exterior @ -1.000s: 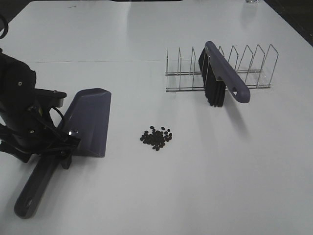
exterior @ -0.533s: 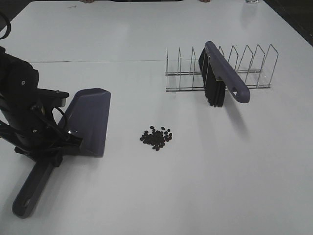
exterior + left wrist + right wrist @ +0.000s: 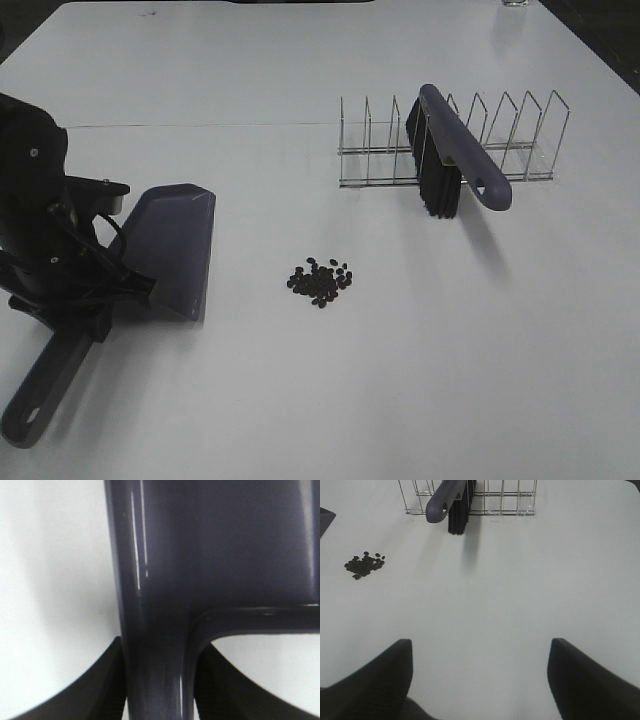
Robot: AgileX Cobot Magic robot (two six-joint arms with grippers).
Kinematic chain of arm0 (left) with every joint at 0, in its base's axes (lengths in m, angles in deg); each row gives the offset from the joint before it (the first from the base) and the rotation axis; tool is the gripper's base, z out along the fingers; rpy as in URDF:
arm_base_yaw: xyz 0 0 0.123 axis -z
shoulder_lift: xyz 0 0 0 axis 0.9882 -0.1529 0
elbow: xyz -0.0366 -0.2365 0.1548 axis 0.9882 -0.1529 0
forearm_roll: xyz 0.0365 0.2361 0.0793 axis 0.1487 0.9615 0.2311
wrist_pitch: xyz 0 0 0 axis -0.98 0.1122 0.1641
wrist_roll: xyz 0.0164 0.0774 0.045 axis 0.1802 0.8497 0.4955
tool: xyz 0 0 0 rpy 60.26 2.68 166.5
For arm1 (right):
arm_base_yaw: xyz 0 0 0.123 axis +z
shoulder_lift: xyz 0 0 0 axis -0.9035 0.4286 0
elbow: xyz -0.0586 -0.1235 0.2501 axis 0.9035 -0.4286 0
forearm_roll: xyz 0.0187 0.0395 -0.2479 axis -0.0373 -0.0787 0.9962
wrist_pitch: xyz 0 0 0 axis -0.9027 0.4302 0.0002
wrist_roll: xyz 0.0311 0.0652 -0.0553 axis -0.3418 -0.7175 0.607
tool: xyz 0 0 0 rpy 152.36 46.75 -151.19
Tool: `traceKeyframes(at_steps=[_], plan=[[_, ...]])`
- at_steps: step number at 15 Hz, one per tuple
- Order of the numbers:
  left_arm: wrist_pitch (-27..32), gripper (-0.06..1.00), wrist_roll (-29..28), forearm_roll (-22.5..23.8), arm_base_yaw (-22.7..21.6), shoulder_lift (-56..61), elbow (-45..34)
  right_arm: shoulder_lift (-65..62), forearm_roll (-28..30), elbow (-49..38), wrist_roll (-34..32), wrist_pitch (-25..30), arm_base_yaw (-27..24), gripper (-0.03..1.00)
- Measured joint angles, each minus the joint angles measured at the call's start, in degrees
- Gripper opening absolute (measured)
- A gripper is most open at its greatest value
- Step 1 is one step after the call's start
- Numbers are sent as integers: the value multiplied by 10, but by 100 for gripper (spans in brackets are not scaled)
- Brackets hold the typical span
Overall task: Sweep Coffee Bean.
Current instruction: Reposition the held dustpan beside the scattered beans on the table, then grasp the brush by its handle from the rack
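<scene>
The white counter (image 3: 400,380) carries a wire rack (image 3: 375,152) toward its far right side. A purple dustpan (image 3: 175,245) sits at the left, its wide edge turned toward the middle. The left claw (image 3: 157,680) is clamped around the dustpan's handle, a dark finger (image 3: 100,685) pressed on either side. A purple brush (image 3: 460,145) leans in the rack, black bristles down, its handle end jutting out over the counter. The right claw (image 3: 480,680) hangs wide, gripping nothing, above bare counter. The coffee bean (image 3: 320,282) heap lies mid-counter between dustpan and rack, touching neither.
</scene>
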State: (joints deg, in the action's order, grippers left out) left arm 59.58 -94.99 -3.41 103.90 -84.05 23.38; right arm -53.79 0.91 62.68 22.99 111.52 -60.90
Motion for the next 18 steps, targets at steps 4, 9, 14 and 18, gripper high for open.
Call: traceKeyframes(at_steps=[4, 9, 14, 18], plan=[[39, 35, 11, 1, 0, 58, -3, 0, 0, 0, 0, 0, 0, 67], [19, 35, 26, 0, 2, 61, -32, 0, 0, 0, 0, 0, 0, 67], [-2, 35, 30, 5, 11, 63, -37, 0, 13, 0, 1, 0, 0, 67], [-26, 35, 30, 9, 11, 77, -38, 37, 32, 7, -1, -13, 0, 68]])
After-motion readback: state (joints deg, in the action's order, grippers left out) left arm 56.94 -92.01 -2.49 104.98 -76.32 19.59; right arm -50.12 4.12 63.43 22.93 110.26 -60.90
